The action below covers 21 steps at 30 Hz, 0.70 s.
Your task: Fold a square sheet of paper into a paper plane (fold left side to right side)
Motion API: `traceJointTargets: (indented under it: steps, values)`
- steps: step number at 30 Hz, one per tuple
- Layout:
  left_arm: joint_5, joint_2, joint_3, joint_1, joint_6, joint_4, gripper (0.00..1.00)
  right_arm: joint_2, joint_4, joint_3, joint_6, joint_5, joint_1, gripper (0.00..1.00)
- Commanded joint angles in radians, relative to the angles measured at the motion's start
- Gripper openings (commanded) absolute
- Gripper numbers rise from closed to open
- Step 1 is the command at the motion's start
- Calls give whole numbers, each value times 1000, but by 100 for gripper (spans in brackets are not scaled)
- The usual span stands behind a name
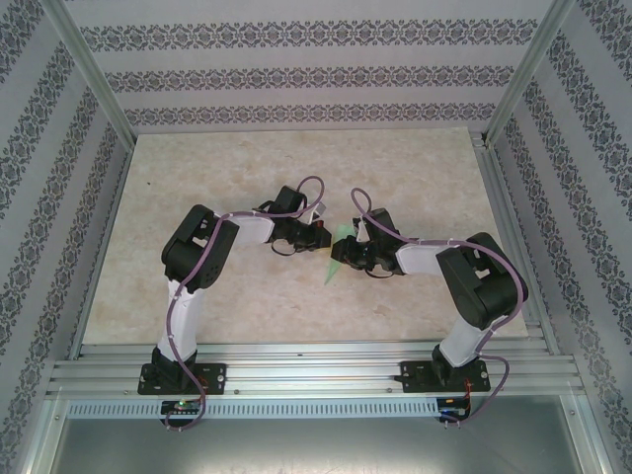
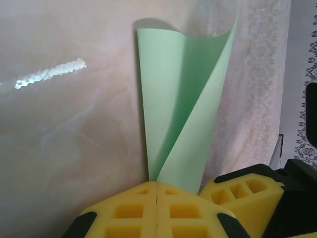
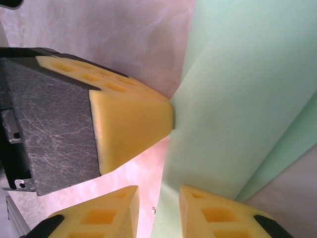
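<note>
The square sheet of paper is folded into a slim, pointed mint-green shape, the paper plane (image 1: 333, 265) (image 2: 173, 99) (image 3: 237, 99), lying at the table's middle with one flap curling up. My left gripper (image 1: 318, 235) (image 2: 157, 183) is shut, and its yellow fingertips (image 3: 133, 119) touch the paper's left edge. I cannot tell if paper is pinched between them. My right gripper (image 1: 351, 255) (image 3: 158, 206) is open a little. It straddles the paper's edge, one finger (image 3: 218, 213) over the paper and the other (image 3: 109, 215) over bare table. That finger (image 2: 247, 191) sits just right of my left jaws.
The beige marbled tabletop (image 1: 197, 178) is bounded by patterned walls and metal posts. An aluminium rail (image 1: 316, 360) runs along the near edge, where both arm bases stand. The two arms bend inward and meet close together at the centre.
</note>
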Motion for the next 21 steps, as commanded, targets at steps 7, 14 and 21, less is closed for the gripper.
traceJointTargets:
  steps: [7,14,21]
  values:
    - [-10,31,20,-12,0,35,2,47,84,-17,39,9,-11,28]
    - [-59,-69,-40,20,47,-19,32,35,80,-23,39,5,-20,28]
    - [-76,-238,-234,68,83,-15,29,26,96,-32,48,-1,-25,28]
